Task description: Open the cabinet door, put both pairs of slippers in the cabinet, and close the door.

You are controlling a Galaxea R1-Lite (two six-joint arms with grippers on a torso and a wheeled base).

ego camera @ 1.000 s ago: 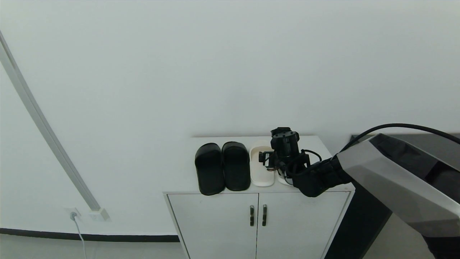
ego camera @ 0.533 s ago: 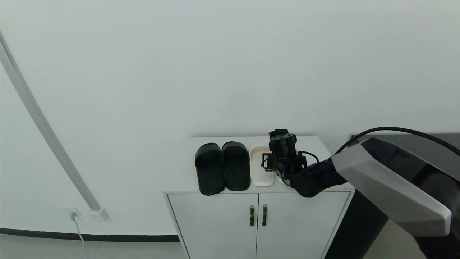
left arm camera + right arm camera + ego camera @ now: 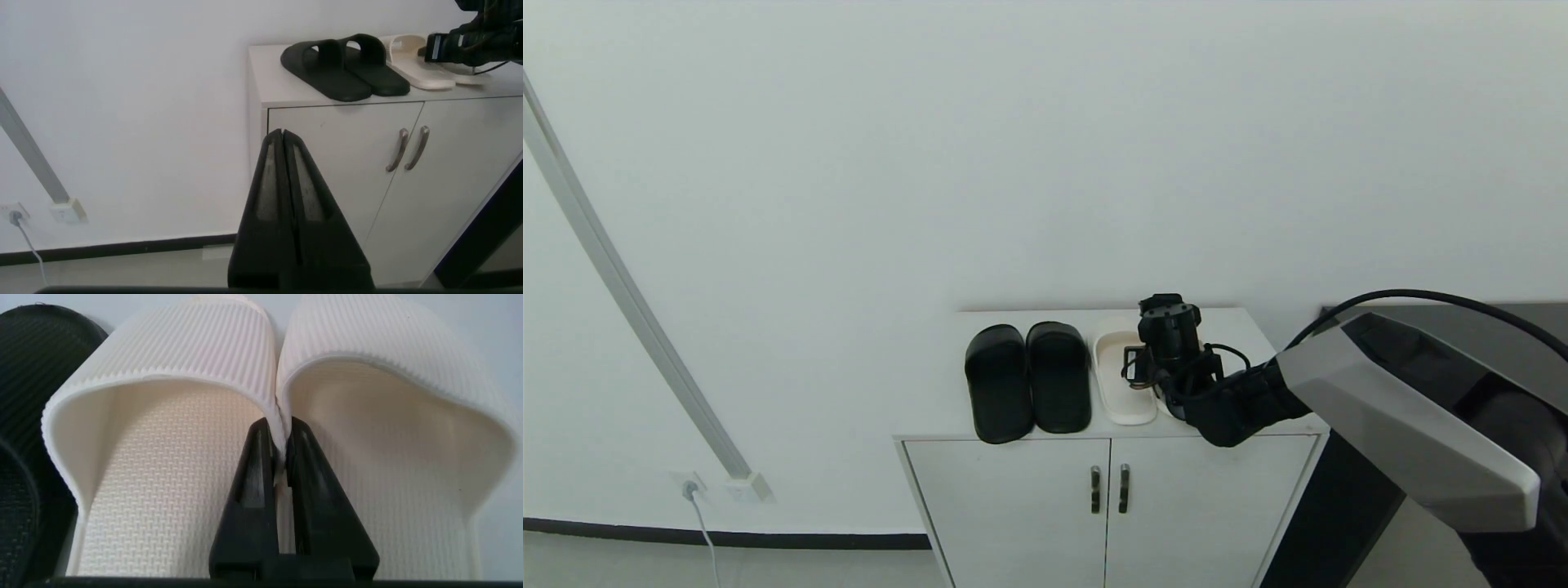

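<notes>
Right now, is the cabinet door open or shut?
Shut. Both door panels sit flush, handles side by side at the centre seam; the black slippers and white slippers lie on the cabinet top.

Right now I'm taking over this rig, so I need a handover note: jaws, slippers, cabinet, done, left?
Right gripper: jaws shut on white slippers, pinching their adjoining strap edges, on the cabinet top.
Left gripper: jaws shut, empty, apart from the cabinet.
Black slippers: on the top, beside the white pair.
Cabinet doors: both shut.
Done: nothing stowed.
Left: open door, stow both pairs, close.
</notes>
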